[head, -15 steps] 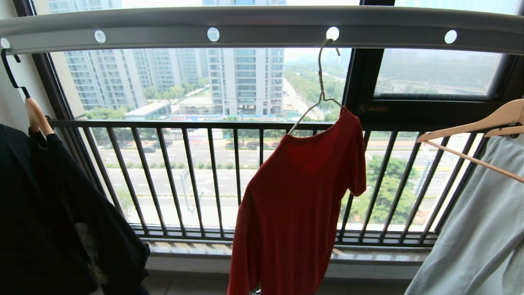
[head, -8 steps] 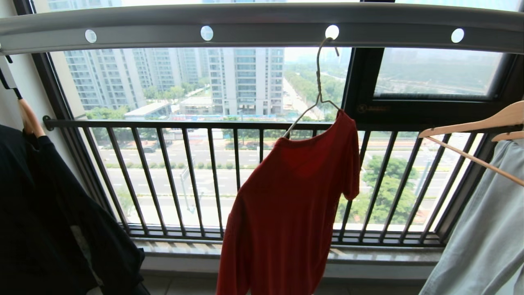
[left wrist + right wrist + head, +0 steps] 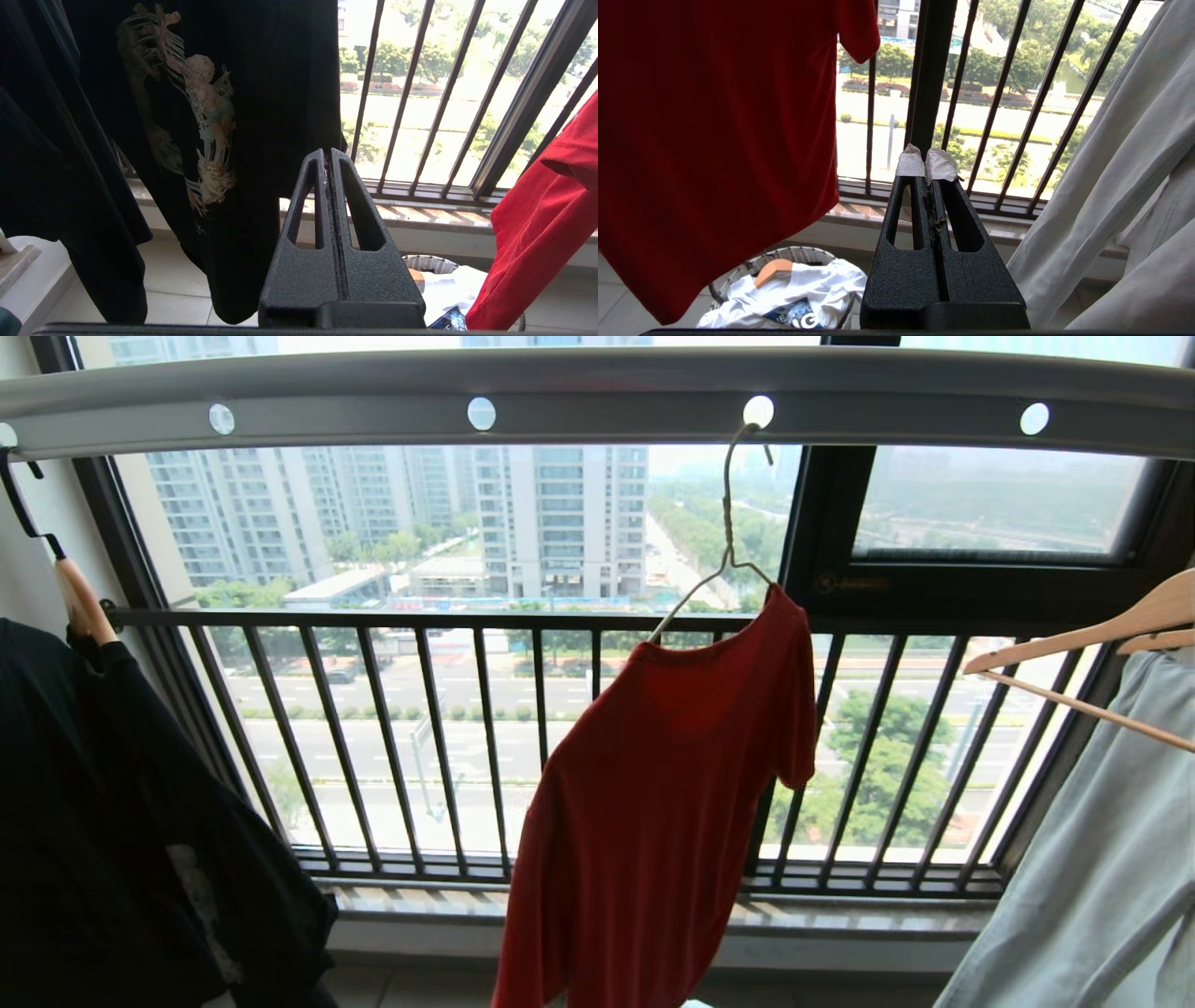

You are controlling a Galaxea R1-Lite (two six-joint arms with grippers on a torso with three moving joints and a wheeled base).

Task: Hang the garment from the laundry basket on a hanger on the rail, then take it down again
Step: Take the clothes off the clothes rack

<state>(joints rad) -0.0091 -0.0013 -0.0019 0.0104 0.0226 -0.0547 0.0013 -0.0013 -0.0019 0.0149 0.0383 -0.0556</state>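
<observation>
The red garment point(image 3: 653, 784) hangs askew on the thin cream hanger point(image 3: 726, 523), whose hook sits in a round hole of the grey rail point(image 3: 597, 383). Neither arm shows in the head view. My left gripper point(image 3: 328, 156) is shut and empty, low in front of the railing, with the garment point(image 3: 537, 224) off to its side. My right gripper point(image 3: 927, 163), with white tape on its tips, is shut and empty beside the garment point(image 3: 714, 140). The laundry basket point(image 3: 803, 253) stands on the floor below and holds a white printed shirt and a wooden hanger.
A black printed T-shirt point(image 3: 121, 821) hangs on a wooden hanger at the left. A pale grey-green garment point(image 3: 1102, 859) and wooden hangers point(image 3: 1074, 649) hang at the right. The dark railing point(image 3: 467, 737) of vertical bars and the window sill lie behind.
The rail and the clothes on it have swayed slightly. The red garment's lower part has swung a little to the left on its hanger.
</observation>
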